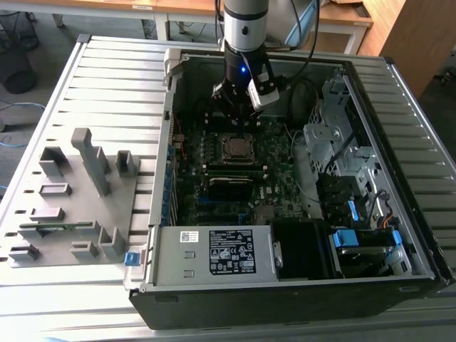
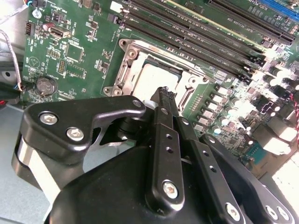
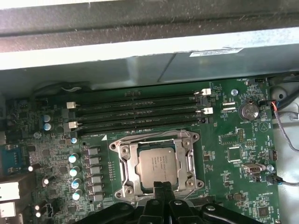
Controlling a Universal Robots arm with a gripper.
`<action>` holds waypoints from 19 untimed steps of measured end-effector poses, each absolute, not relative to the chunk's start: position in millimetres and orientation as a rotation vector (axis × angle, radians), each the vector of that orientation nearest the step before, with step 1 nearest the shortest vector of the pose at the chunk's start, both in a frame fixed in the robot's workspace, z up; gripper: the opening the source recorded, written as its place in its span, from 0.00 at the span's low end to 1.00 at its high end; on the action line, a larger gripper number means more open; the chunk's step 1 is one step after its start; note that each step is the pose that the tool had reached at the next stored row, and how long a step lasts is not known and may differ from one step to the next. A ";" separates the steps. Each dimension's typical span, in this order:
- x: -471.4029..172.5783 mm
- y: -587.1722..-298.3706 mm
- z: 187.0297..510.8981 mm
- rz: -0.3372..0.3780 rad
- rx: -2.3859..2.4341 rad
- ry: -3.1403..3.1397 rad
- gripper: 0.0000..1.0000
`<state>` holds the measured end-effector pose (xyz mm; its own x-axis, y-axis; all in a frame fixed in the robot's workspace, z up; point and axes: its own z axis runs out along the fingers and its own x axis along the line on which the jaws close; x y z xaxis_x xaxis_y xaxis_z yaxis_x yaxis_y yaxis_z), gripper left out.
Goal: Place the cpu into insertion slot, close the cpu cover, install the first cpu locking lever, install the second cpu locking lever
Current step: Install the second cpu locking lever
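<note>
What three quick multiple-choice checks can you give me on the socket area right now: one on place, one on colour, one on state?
1. Where is the cpu?
A. In the insertion slot
B. On the grey fixture beside the case
C. Held in the tool

2. What colour is the motherboard?
A. Red
B. Green
C. White

3. How does the cpu cover stand?
A. Raised upright
B. Taken off the board
C. Lying flat around the cpu

Answers:
1. A: the cpu sits inside the insertion slot, its metal top facing up.
2. B: the motherboard is green in both wrist views.
3. C: the cpu cover lies flat as a silver frame, with the cpu showing through its window.
</note>
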<state>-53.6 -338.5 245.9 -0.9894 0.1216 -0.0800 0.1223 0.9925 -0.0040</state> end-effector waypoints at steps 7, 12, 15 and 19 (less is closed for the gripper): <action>-53.6 -338.6 248.6 -0.014 0.187 3.056 0.10; -53.6 -338.9 249.8 -0.015 0.187 3.056 0.10; -53.6 -341.2 249.8 -0.016 0.187 3.056 0.10; -53.6 -346.8 249.8 -0.018 0.187 3.056 0.10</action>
